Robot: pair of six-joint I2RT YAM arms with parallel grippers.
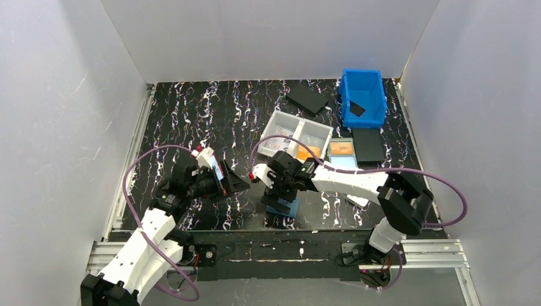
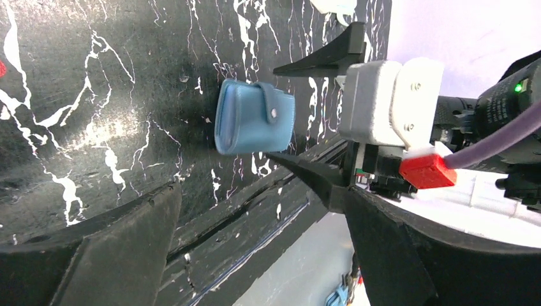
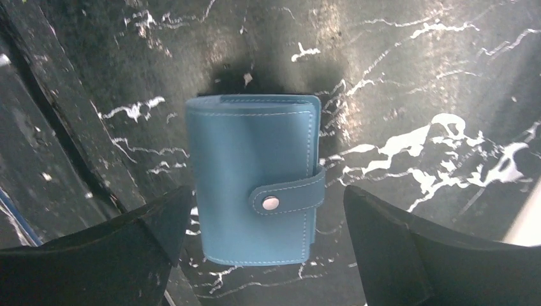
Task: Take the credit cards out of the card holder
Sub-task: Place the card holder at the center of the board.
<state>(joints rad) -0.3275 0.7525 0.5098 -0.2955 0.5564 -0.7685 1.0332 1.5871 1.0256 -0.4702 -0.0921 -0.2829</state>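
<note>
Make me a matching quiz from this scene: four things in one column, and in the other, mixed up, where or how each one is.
Things
1. card holder
2. bin
3. tray
4. left gripper

Place or state
A. at the far right
B. open, holding nothing
C. lying flat, snapped shut
D. clear, in the middle

Pairs: 1-C, 2-A, 3-D, 4-B

Right tool (image 3: 266,191) spread wide, pointing down — left tool (image 2: 261,191) likewise spread, higher up.
</note>
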